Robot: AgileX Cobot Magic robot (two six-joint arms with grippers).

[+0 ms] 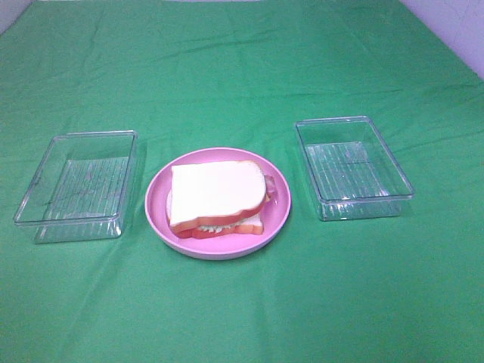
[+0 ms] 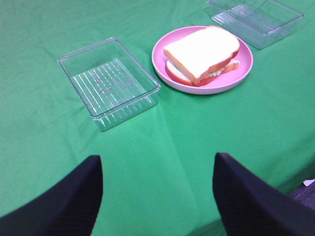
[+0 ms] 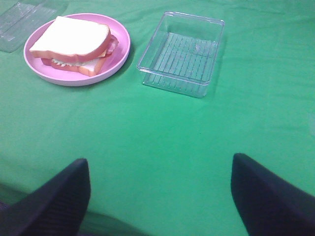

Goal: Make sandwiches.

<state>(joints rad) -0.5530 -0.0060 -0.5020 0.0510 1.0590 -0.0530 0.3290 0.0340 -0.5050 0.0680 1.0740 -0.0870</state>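
Note:
A stacked sandwich (image 1: 218,198) of white bread with orange-brown crust lies on a round pink plate (image 1: 160,212) in the middle of the green cloth; pale lettuce and pink-red meat show between the slices. The left wrist view has the sandwich (image 2: 203,53) far ahead of my left gripper (image 2: 157,191), which is open and empty above the cloth near the table's front. In the right wrist view the sandwich (image 3: 74,44) also lies far off, and my right gripper (image 3: 160,196) is open with nothing between its fingers. Neither arm shows in the exterior high view.
An empty clear plastic tray (image 1: 79,185) stands left of the plate and another clear tray (image 1: 352,168) to its right. The trays also appear in the wrist views (image 2: 109,81) (image 3: 182,53). Green cloth (image 1: 242,310) covers the table.

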